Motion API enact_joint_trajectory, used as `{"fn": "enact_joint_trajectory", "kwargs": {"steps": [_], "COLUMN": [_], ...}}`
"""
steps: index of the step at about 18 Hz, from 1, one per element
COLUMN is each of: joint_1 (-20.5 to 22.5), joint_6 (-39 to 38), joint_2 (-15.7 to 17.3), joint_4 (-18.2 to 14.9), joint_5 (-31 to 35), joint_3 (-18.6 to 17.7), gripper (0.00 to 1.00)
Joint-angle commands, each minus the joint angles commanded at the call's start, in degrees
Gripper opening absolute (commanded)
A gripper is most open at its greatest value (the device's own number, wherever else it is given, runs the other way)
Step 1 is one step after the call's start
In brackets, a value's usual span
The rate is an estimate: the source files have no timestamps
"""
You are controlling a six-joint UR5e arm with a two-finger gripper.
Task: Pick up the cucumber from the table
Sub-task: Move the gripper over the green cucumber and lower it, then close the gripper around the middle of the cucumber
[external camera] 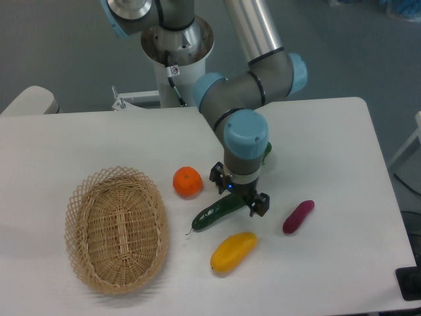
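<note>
The cucumber (215, 213) lies on the white desk (342, 263), a dark green, glossy, elongated shape with pale speckles, set on a slant with its thin stem tip at the lower left. Its upper right end is under the pincer (239, 196), whose two dark fingers stand spread apart, one at the upper left of that end and one at the lower right, with the cucumber's end between them (whether either finger touches the skin cannot be told). The arm above it is grey metal with pale blue caps at the joints.

Taking the cucumber as the landmark: a round orange fruit (187, 182) sits just up and to its left, near but apart. A smooth yellow fruit (233, 252), oblong and about the cucumber's length, lies just below it on a like slant. A small purple sweet potato (298, 216), matte and stubby, lies to its right, well clear. A sliver of leafy green bok choy (266, 150) shows above it, mostly hidden behind the arm's wrist. Left of it rests an oval wicker basket (117, 230) of pale woven cane, open-weave at the rim
</note>
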Motion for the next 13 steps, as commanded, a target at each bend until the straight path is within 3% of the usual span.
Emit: {"fn": "enact_joint_trajectory", "kwargs": {"steps": [5, 8, 13], "joint_1": [-0.88, -1.06, -1.41], "joint_6": [0.53, 0.53, 0.53], "joint_2": [-1.4, -2.2, -2.2], "joint_4": [0.26, 2.89, 3.34], "joint_5": [1.24, 1.24, 1.24], "joint_3": [0.26, -0.52, -1.84], "gripper": [1.0, 1.0, 1.0]}}
